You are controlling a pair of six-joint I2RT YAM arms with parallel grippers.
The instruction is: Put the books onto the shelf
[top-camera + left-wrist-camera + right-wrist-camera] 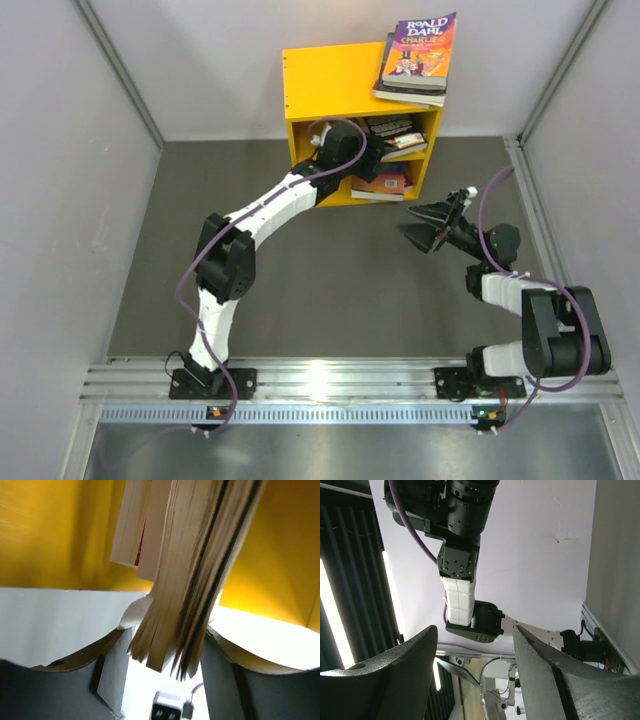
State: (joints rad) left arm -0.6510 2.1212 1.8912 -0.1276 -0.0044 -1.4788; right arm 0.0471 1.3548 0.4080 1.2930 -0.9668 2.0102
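Observation:
The yellow shelf (320,80) stands at the back of the table. A purple-orange Roald Dahl book (420,55) lies on a small stack on its top. More books lie in the upper compartment (398,135) and the lower one (385,185). My left gripper (167,645) reaches into the shelf (50,530), its wrist at the opening. A book (195,570) sits between its fingers (112,680), which stand apart, with the pages fanned loose. My right gripper (408,222) hangs open and empty to the right of the shelf, its fingers (400,675) spread wide.
Grey walls (70,150) close in the dark mat (330,290) on three sides. An aluminium rail (330,385) carries both arm bases along the near edge. The left arm's elbow (225,260) rises over the mat's left half.

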